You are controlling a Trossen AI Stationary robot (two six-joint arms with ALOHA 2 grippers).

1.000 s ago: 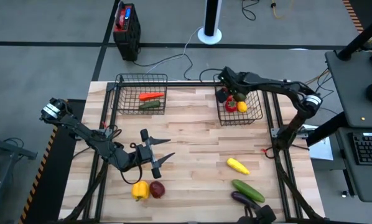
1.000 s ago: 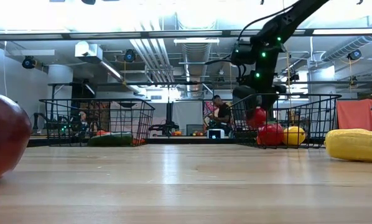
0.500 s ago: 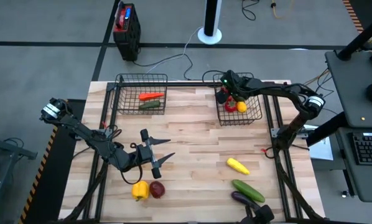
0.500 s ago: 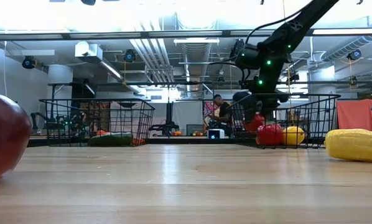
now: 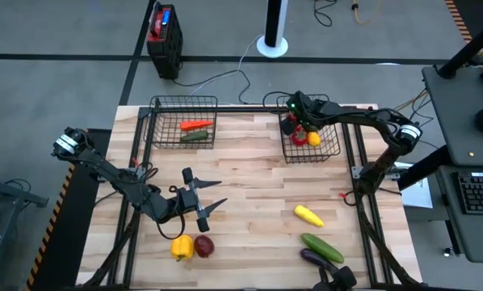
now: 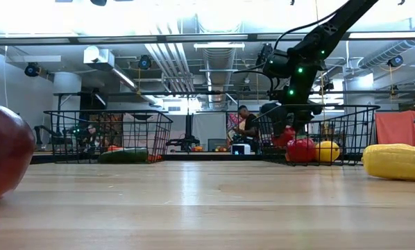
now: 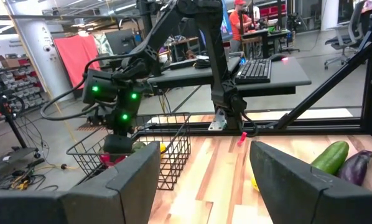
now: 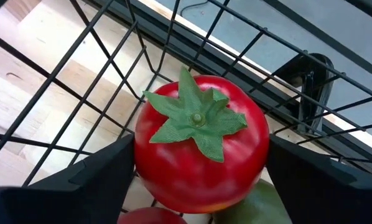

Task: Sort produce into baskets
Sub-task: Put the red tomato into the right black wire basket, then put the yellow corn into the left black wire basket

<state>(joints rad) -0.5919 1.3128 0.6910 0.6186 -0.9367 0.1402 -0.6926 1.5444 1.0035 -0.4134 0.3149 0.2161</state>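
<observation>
The right gripper (image 8: pixel 198 180) is down in the far right basket (image 5: pixel 326 149), fingers spread wide beside a red tomato (image 8: pixel 201 143) (maybe not quite let go). Lifting crookedly could drag it out. The left gripper (image 5: pixel 205 200) waits open near the yellow pepper (image 5: pixel 182 247).

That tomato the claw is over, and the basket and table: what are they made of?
Tomato: likely molded plastic, glossy skin with highlights; its leafy cap looks like matte fabric or soft plastic. Basket: thin black wire, probably coated metal, in an open grid. Table: pale wood planks, visible grain and seams, slight sheen.
</observation>
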